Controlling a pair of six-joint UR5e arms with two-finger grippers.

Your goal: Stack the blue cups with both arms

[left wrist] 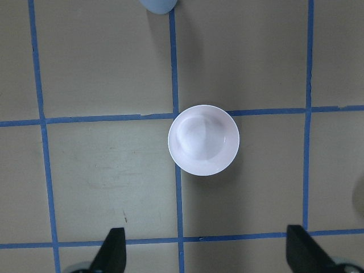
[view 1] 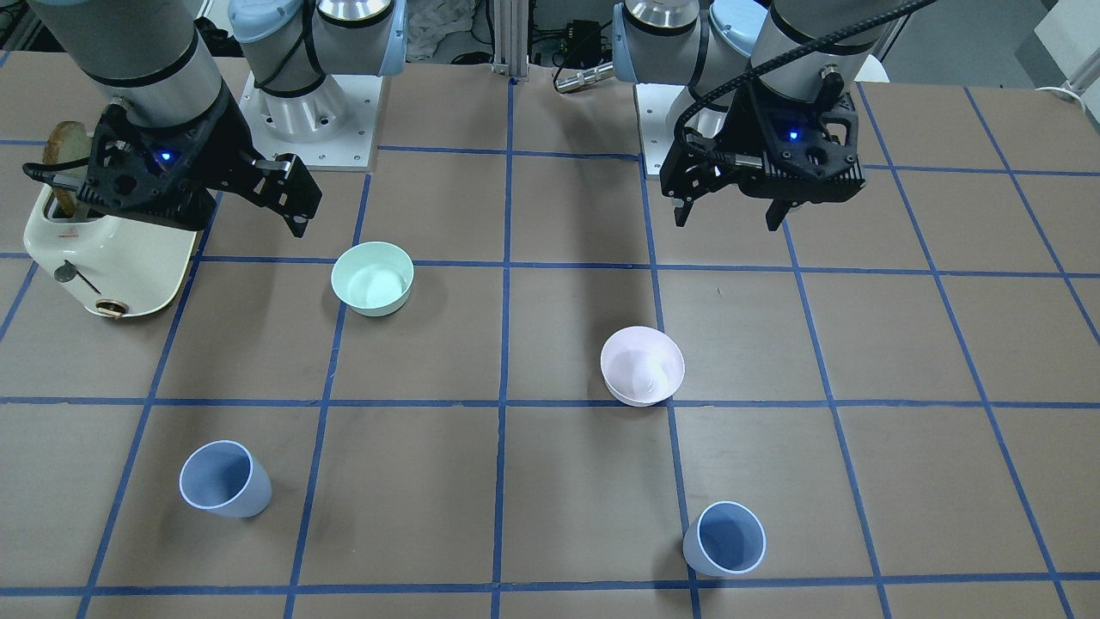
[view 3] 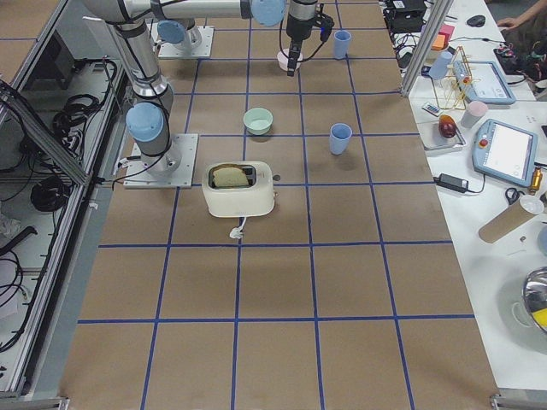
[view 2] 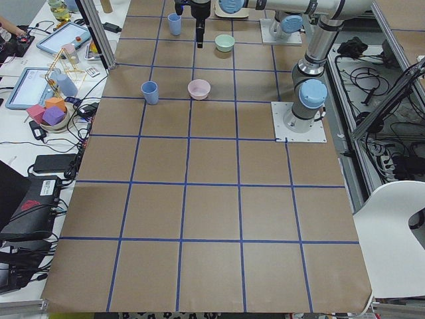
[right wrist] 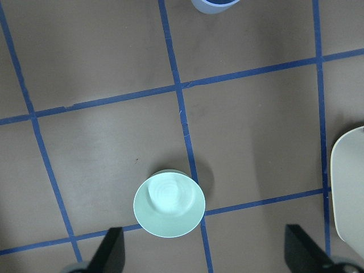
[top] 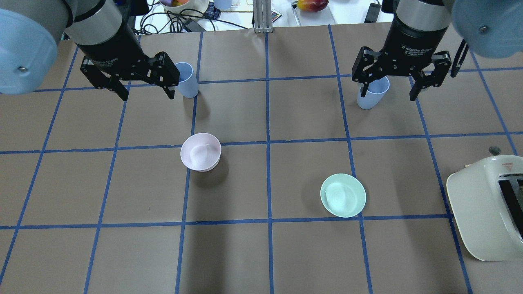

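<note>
Two pale blue cups stand upright at the table's far edge from the robot, one on its left [top: 186, 79] and one on its right [top: 371, 94]. In the front-facing view they are the cup on the left side [view 1: 726, 539] and the cup on the right side [view 1: 225, 480]. My left gripper [top: 147, 94] hangs open and empty above the table, beside the left cup. My right gripper [top: 388, 93] hangs open and empty above the table, near the mint-green bowl. Each wrist view shows only a cup's edge at the top, the left cup [left wrist: 158, 4] and the right cup [right wrist: 215, 4].
A pale pink bowl [top: 200, 152] sits below my left gripper and shows in the left wrist view [left wrist: 203, 139]. A mint-green bowl [top: 343, 195] lies under my right wrist [right wrist: 169, 205]. A cream toaster [top: 488, 208] stands at the robot's right.
</note>
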